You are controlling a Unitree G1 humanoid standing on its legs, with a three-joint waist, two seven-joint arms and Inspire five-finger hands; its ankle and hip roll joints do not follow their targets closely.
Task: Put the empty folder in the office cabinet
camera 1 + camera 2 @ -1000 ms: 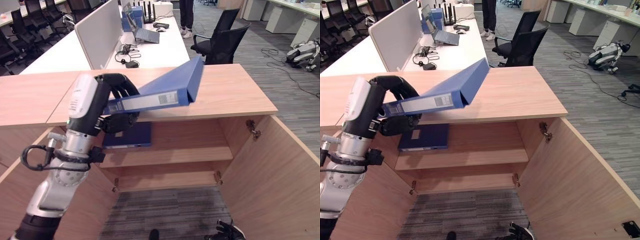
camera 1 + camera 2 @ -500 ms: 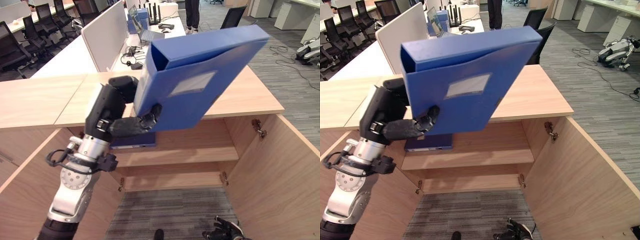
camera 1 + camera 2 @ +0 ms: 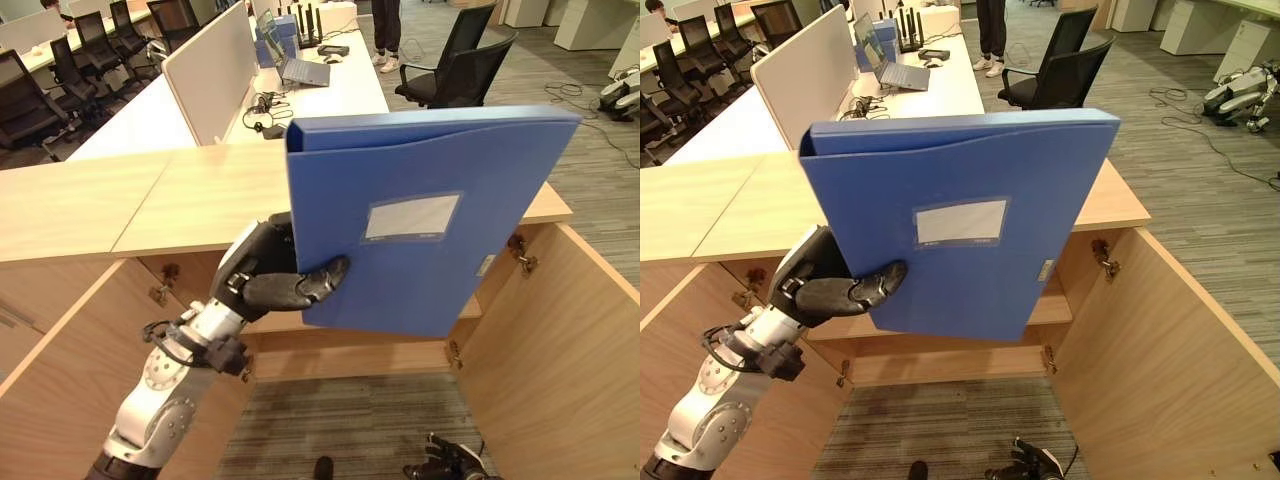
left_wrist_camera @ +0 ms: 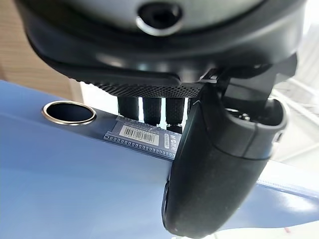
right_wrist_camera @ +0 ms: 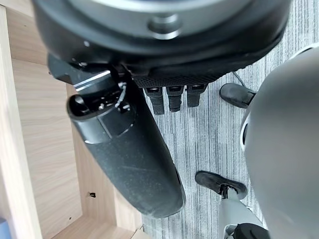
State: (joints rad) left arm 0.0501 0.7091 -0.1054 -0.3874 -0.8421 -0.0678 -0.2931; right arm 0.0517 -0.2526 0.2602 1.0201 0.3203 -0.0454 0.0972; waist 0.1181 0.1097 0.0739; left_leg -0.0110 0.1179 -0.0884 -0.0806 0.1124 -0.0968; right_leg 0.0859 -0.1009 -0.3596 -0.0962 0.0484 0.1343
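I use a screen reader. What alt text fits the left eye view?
The left robot hand holds a blue box folder upright by its lower corner, in front of an open wooden cabinet. Office desks and black chairs stand behind.

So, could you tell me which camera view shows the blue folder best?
The right eye view: the whole blue folder stands upright, pinched by the left hand. The left eye view shows much the same. The left wrist view shows a close strip of it; the right wrist view shows floor and cabinet wood.
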